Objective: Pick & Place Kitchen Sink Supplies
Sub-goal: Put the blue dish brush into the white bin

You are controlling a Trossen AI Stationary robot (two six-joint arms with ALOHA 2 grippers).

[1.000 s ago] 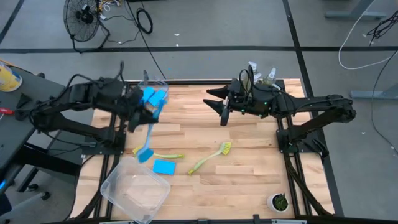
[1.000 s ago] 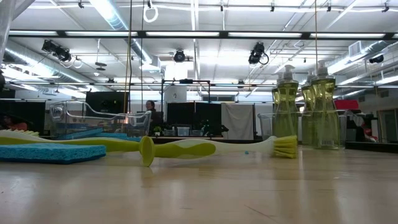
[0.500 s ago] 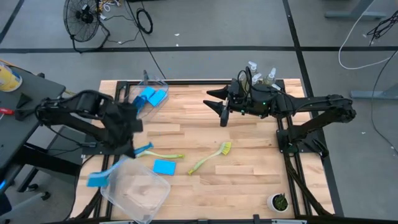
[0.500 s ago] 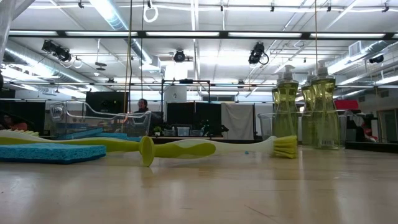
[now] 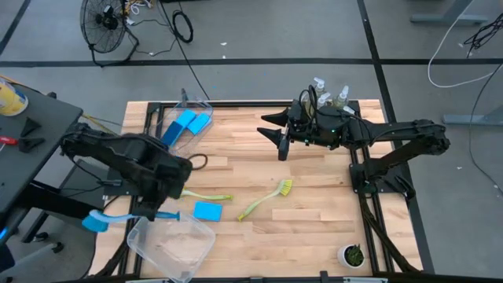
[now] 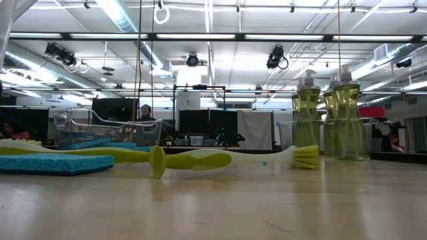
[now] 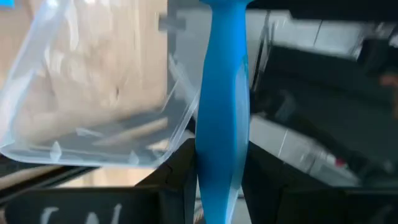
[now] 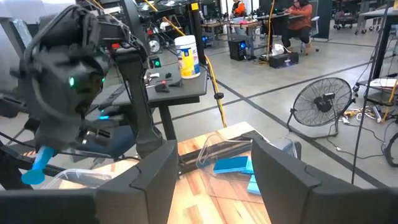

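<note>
Lying nearest on the desk, one blue sponge and two yellow-green brushes are left to be sorted. A blue brush is held clamped in the left pincer beside the empty near bin. Farther off, sponges are seen binned, soap bottles stand grouped, and the right pincer is held wide, empty.

you have open bare wood across the middle and right of the light wooden table. the left side is crowded: the clear plastic bin fills the near-left corner, with the left gripper and its blue long-handled dish brush over its left edge. a flat blue rectangular sponge and 2 yellow-green long-handled dish brushes lie between there and centre. the right gripper, jaws parted, hangs over the far middle.
</note>
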